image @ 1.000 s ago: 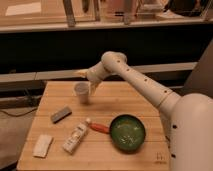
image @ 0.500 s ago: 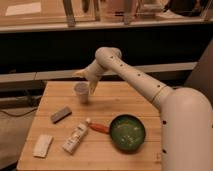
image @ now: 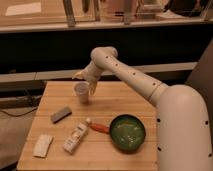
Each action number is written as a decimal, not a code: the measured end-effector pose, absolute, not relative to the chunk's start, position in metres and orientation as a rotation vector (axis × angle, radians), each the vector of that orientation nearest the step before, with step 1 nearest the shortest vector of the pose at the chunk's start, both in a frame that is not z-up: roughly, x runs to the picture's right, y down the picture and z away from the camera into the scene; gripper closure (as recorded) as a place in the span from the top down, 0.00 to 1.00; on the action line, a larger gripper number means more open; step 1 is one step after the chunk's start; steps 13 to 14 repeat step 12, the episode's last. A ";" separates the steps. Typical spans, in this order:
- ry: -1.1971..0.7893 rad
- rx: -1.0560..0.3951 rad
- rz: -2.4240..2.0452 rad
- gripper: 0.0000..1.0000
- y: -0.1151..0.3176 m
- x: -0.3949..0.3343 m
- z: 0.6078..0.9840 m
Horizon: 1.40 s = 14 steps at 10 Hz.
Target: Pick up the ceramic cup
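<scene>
The ceramic cup (image: 81, 92) is a small whitish-grey handleless cup standing upright at the back of the wooden table (image: 60, 152), somewhat left of centre. My gripper (image: 84, 79) hangs just above and behind the cup's rim, at the end of the white arm (image: 131, 71) that reaches in from the right. The gripper's tips sit close over the cup; the cup still rests on the table.
A green pan (image: 127, 132) sits at the front right. A white bottle with printed label (image: 76, 138), a grey block (image: 60, 114) and a white packet (image: 43, 145) lie on the left half. A dark ledge runs behind the table.
The arm has turned slightly, with the gripper staying near the cup's rim. The cup and other objects have not moved.
</scene>
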<state>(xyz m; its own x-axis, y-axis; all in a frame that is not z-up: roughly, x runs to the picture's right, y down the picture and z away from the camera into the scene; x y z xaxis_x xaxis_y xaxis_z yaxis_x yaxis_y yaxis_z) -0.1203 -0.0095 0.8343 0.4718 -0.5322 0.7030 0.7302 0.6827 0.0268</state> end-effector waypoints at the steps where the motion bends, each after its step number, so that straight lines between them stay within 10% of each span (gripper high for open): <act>1: -0.740 -0.299 -0.784 0.80 -0.007 -0.120 0.836; 14: -0.612 -0.337 -0.727 0.80 0.026 -0.116 0.857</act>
